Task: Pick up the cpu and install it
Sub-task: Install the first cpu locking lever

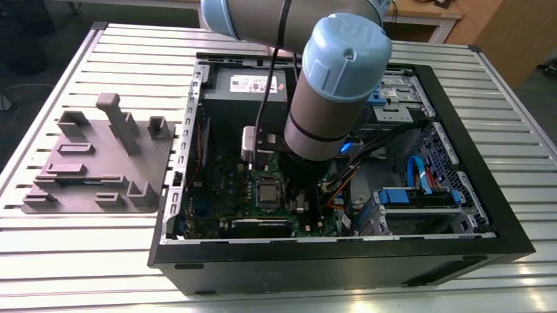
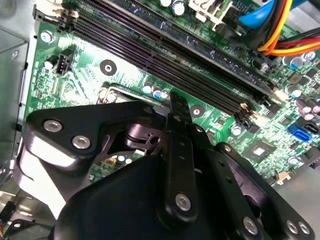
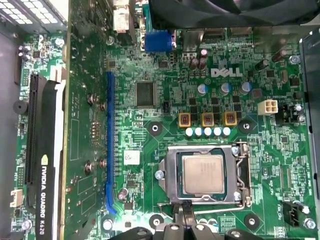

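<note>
Already flat silvery square cpu (image 3: 202, 174) in metal-framed socket (image 3: 169, 172); black pincer (image 3: 186, 212) just beside, grip unclear

You see the cpu (image 3: 202, 174), a small silvery-grey square, lying flat, top face up, inside the metal-framed socket (image 3: 169, 175) on the green motherboard (image 3: 165, 137).

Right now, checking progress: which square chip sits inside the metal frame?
The silvery cpu; the smaller black chip lies bare on the green board.
</note>
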Motion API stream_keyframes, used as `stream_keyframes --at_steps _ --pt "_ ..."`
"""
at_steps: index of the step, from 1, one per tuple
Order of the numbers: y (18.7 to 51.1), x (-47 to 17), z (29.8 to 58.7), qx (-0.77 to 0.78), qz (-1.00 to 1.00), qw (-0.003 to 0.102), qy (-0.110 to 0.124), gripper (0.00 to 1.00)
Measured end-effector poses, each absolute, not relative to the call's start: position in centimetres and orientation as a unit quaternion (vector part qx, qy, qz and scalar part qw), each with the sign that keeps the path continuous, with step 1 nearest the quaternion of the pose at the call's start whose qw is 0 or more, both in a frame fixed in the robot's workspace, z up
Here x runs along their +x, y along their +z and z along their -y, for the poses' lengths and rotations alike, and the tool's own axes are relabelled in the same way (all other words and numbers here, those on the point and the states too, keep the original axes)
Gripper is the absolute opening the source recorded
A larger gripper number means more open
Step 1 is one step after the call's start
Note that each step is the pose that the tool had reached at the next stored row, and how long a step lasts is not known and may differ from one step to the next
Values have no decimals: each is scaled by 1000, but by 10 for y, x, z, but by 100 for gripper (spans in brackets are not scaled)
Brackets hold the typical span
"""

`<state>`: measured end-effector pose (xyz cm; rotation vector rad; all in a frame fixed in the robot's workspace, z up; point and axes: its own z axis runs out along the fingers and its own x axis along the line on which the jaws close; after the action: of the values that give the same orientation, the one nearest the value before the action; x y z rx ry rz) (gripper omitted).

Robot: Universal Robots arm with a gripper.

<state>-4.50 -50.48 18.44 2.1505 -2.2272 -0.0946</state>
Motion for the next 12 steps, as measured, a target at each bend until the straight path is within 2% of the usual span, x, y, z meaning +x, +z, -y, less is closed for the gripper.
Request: stream_keyframes --at_steps 12 --pt "196 -49 505 694 719 21 -31 10"
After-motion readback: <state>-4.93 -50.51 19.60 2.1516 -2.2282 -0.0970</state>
